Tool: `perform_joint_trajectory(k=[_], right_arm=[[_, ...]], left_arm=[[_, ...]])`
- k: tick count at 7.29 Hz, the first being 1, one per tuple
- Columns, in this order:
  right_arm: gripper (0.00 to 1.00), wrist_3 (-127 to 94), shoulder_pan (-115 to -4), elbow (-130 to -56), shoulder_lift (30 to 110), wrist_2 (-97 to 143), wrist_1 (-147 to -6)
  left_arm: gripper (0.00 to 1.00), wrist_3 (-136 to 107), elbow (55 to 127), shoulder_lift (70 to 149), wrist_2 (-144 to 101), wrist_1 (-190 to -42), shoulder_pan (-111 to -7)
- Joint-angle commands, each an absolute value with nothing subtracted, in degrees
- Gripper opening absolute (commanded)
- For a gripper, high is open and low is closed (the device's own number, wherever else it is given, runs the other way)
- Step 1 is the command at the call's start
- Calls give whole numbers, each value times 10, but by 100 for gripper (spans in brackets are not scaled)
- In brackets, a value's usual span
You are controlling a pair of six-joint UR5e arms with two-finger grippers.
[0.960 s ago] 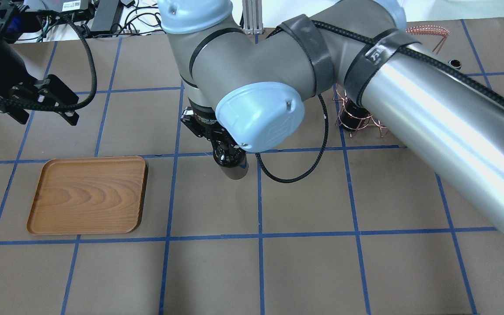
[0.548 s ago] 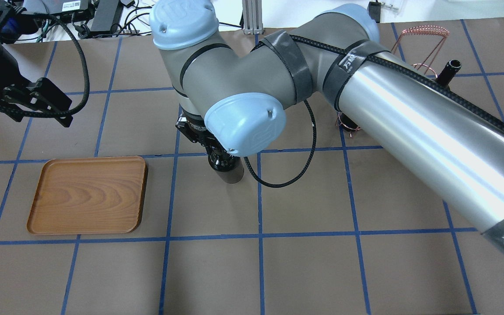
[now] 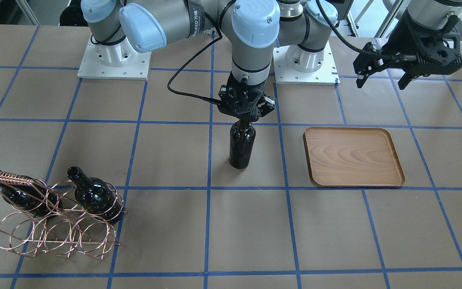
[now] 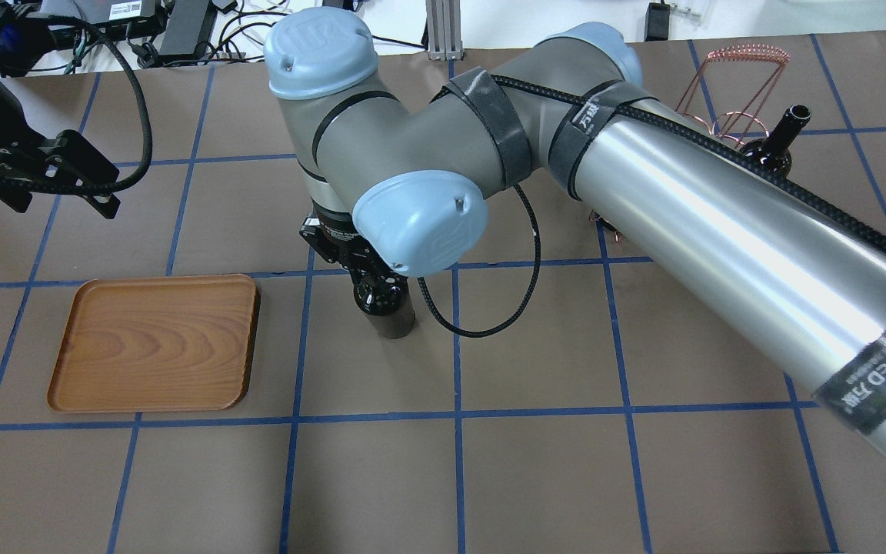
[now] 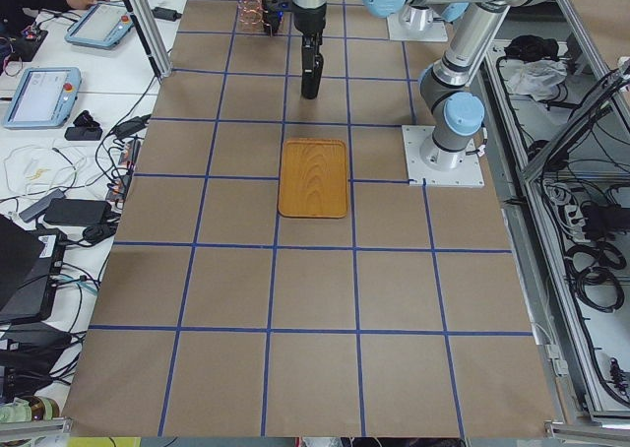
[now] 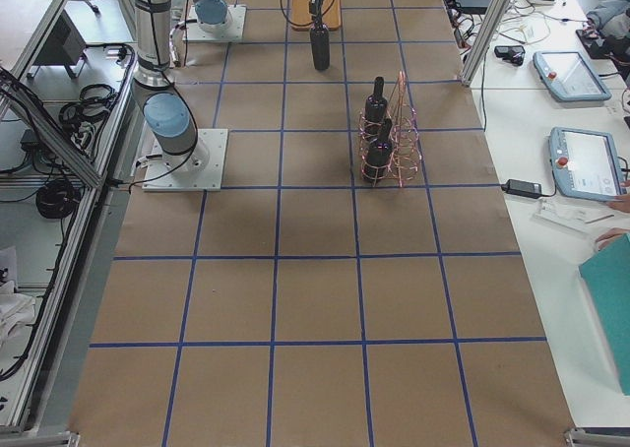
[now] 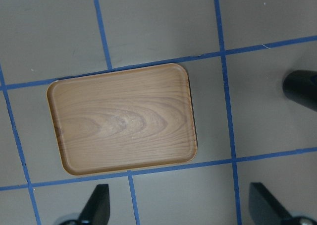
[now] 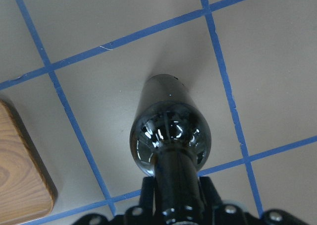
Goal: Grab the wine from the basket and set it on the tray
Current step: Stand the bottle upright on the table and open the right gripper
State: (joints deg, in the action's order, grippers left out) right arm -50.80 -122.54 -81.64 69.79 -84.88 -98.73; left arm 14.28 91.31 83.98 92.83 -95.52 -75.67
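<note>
Between the basket (image 3: pixel 54 235) and the tray (image 3: pixel 353 157), the right gripper (image 3: pixel 244 119) holds 1 wine bottle (image 3: pixel 241 146) upright, its fingers clamped on the neck just under the mouth. Compared with 1 second ago, gripper and bottle sit a little nearer the tray in the overhead view. It is a short shift sideways and down, and the bottle is as upright as before. The right arm (image 4: pixel 720 223) has also swung clear of the basket, so the neck of another bottle (image 4: pixel 785 131) now shows; 2 bottles remain in the rack. The tray lies bare and has not moved. The left gripper (image 3: pixel 381 80) hangs beyond the tray with its fingers spread wide and nothing between them, drifted slightly outward. By my reading, the lift from the basket is done, with the bottle still apart from the tray's near rim. Whether its base touches the table (image 3: pixel 175 241) I cannot tell.
</note>
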Motion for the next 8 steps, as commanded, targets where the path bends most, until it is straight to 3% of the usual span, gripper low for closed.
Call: perform_joint_trajectory(k=[1,3,7,8], right_arm=[[100,-499,-1210,-803,700,-851,-990],[100,-385,-1170,-793,743,-917,-987],[100,21,-954,-801,836,-954,-884],[94,34,-941,-821,858,-952,-869]], left_arm=[[100,117,914,843,927,-946,-758],[100,116,916,838,921,-950,-763],[100,119,919,851,921,-946,-783],[100,116,920,858,919,-925,-821]])
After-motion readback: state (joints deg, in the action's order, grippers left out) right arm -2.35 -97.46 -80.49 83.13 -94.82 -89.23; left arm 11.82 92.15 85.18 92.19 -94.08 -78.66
